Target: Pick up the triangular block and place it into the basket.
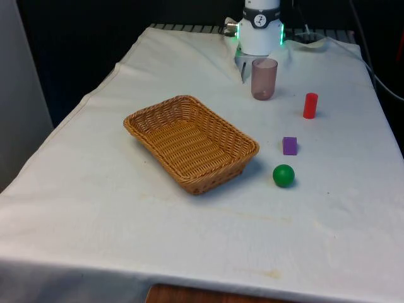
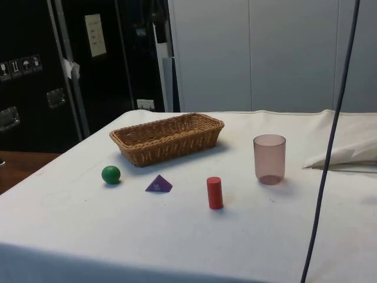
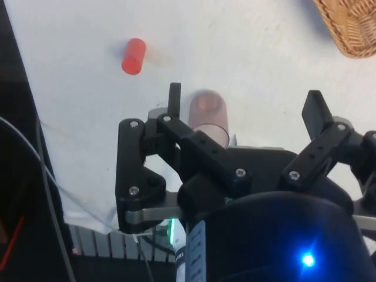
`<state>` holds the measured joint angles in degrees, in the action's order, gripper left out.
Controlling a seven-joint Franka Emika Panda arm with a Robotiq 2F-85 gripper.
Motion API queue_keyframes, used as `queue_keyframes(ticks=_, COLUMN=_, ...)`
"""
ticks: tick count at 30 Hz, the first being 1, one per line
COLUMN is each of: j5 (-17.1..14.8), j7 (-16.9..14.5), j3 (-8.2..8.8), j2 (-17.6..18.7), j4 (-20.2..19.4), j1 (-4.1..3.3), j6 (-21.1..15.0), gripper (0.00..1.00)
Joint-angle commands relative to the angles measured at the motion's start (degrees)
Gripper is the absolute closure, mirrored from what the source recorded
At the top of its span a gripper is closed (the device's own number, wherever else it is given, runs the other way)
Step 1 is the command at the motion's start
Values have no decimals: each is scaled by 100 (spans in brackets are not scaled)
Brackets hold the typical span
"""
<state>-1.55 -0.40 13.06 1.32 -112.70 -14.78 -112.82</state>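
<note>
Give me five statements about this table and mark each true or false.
1. The basket holds a ball. False: it holds nothing; the green ball lies on the cloth.
2. The purple block sits between the ball and the red cylinder in the side view. True.
3. The cup lies tipped over. False: it stands upright.
4. The pincer is open. True.
5. The pincer grips the block. False: it holds nothing.

White cloth-covered table (image 2: 177,236), wrinkled, faint stains nr front edge. Dark cabinets w/ glossy doors (image 2: 35,71) behind in side view, white label sheet (image 2: 95,34) on one. Pale grey wall panels (image 2: 265,53) beside them. Brown wood floor patch (image 2: 15,168) at cabinets' foot. Black hanging cable (image 2: 330,141) across side view's fg.
</note>
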Motion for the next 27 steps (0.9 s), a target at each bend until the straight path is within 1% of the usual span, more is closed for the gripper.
queue_keyframes(ticks=1, j5=69, j7=86, j3=-23, j2=-52, j4=-103, j1=-23, j6=-160, gripper=0)
queue_keyframes(ticks=2, j5=69, j7=103, j3=-40, j2=-63, j4=-155, j1=-23, j6=-223, gripper=0)
queue_keyframes(ticks=3, j5=11, j7=40, j3=-40, j2=-34, j4=-109, j1=0, j6=-126, gripper=0)
queue_keyframes(ticks=4, j5=69, j7=120, j3=-63, j2=-80, j4=-201, j1=-17, j6=-281, gripper=0)
queue_keyframes(ticks=8, j5=69, j7=189, j3=-132, j2=-103, j4=-372, j1=-23, j6=-504, gripper=0)
queue_keyframes(ticks=10, j5=69, j7=246, j3=-195, j2=-103, j4=-487, j1=-23, j6=-682, gripper=0)
queue_keyframes(ticks=11, j5=17, j7=178, j3=-195, j2=-74, j4=-447, j1=-6, j6=-596, gripper=0)
queue_keyframes(ticks=12, j5=69, j7=264, j3=-212, j2=-97, j4=-521, j1=-23, j6=-733, gripper=0)
queue_keyframes(ticks=15, j5=69, j7=315, j3=-269, j2=-63, j4=-619, j1=-23, j6=-905, gripper=0)
queue_keyframes(ticks=16, j5=69, j7=355, j3=-298, j2=-34, j4=-676, j1=-17, j6=-1014, gripper=0)
queue_keyframes(ticks=20, j5=63, j7=424, j3=-355, j2=34, j4=-779, j1=-23, j6=-1232, gripper=0)
queue_keyframes(ticks=21, j5=17, j7=344, j3=-344, j2=11, j4=-751, j1=-6, j6=-1129, gripper=0)
queue_keyframes(ticks=22, j5=63, j7=441, j3=-372, j2=52, j4=-802, j1=-23, j6=-1283, gripper=0)
queue_keyframes(ticks=27, j5=63, j7=539, j3=-453, j2=143, j4=-928, j1=-29, j6=-1564, gripper=0)
